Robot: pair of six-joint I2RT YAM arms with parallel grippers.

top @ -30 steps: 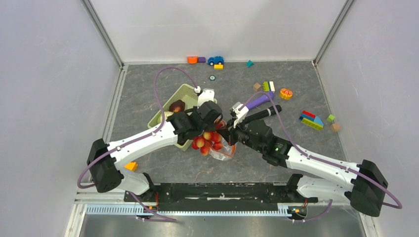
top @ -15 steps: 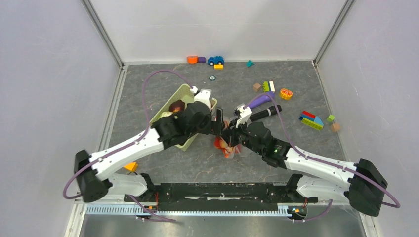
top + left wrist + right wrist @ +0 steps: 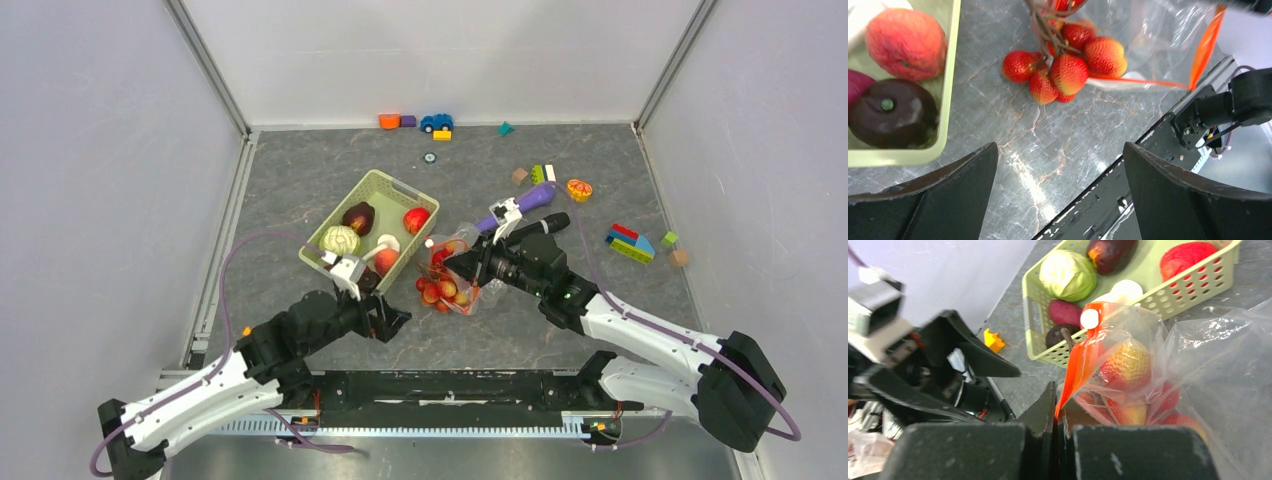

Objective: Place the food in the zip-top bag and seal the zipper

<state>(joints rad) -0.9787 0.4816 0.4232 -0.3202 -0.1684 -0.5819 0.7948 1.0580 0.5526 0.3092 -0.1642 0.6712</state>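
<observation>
From above, the left end effector point(image 3: 386, 320) is over the table point(image 3: 300, 170) at about 8 o'clock from the bag point(image 3: 472, 292), its fingers spread wide and empty. The right end effector point(image 3: 458, 266) is pinched on the bag's upper edge. The bag is mid-table with a cluster of red fruit point(image 3: 437, 290) at its left side. A basket point(image 3: 372, 182) sits just beside the bag at 10 o'clock. It holds a cabbage point(image 3: 339, 240), a dark purple piece point(image 3: 358, 217), a red apple point(image 3: 416, 220), a mushroom point(image 3: 386, 243) and a peach apple point(image 3: 385, 262).

In the left wrist view the two fingers point(image 3: 948, 200) stand far apart with nothing between them. At 12 o'clock the fruit cluster hangs above the table, its upper fruits under the clear plastic. How much of it is inside the bag cannot be told. The orange zipper point(image 3: 1205, 47) shows at 2 o'clock. The basket corner, at 10 o'clock, holds the peach apple and the dark purple piece.

In the right wrist view the fingers are closed flat on the zipper, which rises from between them to a round white tab point(image 3: 1089, 318). Red fruit shows through the bag at 3 o'clock, and the basket lies at 12 o'clock.
</observation>
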